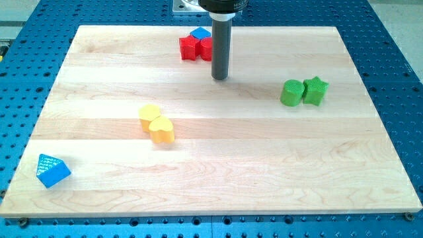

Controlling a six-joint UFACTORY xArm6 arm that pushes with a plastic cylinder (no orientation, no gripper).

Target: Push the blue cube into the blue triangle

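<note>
Wooden tabletop (211,192) on a blue perforated base (396,39). One arm, one dark rod, no jaws on this rig, so nothing released or clenched to report. My tip (219,78) sits on the tabletop near the view's top, middle.

Block count: seven or so in four groups.

Blue: two. Blue cube (199,33) at the view's top, up-left of my tip, touching the red cluster from behind; the rod overlaps its right side in view, so only part shows. Blue triangle (52,170) alone at the view's bottom-left corner, well apart from everything, near the tabletop edge.

Red: two. Red star-ish block (189,48) just left of the rod; second red block (207,48) beside it, partly hidden by the rod, a cylinder. The two reds touch each other. My tip is just right of and below them; contact cannot tell.

Green: two. Green cylinder (291,92) and green star (315,90), touching side by side, at the view's right, well apart from my tip.

Yellow: two, touching. Yellow block (150,114) and yellow heart (161,129) just below-right of it, at left of centre.

Cube and triangle are far apart, with the yellow pair roughly between.
</note>
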